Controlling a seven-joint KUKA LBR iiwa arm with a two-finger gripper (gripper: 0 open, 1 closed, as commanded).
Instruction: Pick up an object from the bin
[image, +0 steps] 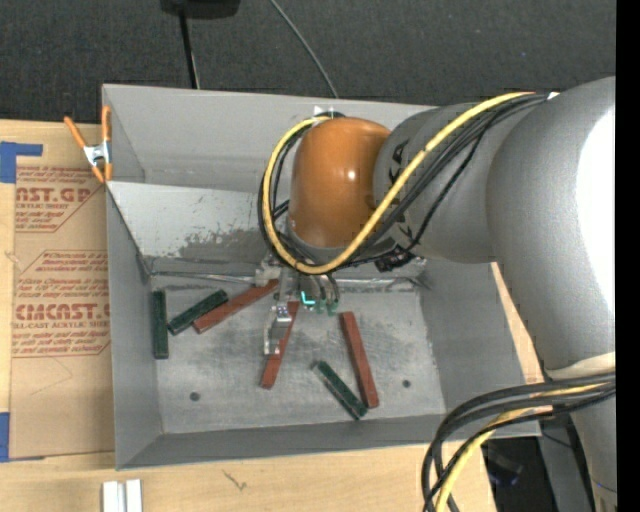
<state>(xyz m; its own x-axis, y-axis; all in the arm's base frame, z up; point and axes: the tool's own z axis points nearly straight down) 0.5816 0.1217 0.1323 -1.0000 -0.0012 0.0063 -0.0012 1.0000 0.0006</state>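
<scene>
- Step in hand: approach or grasp. The gripper (280, 326) is low over the upper end of a red-brown stick (271, 372) lying mid-floor in the bin (128, 340).
- Gripper opening: cannot tell.
- Next move, as judged: secure that stick, then lift straight, clear of the dark green stick (340, 390) nearby.

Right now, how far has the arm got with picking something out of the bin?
Done: the gripper is down in the bin, at the upper end of a red-brown stick lying mid-floor. In hand: lining up on it, it seems. Left: the grasp and lift; the stick lies flat on the floor.
</scene>
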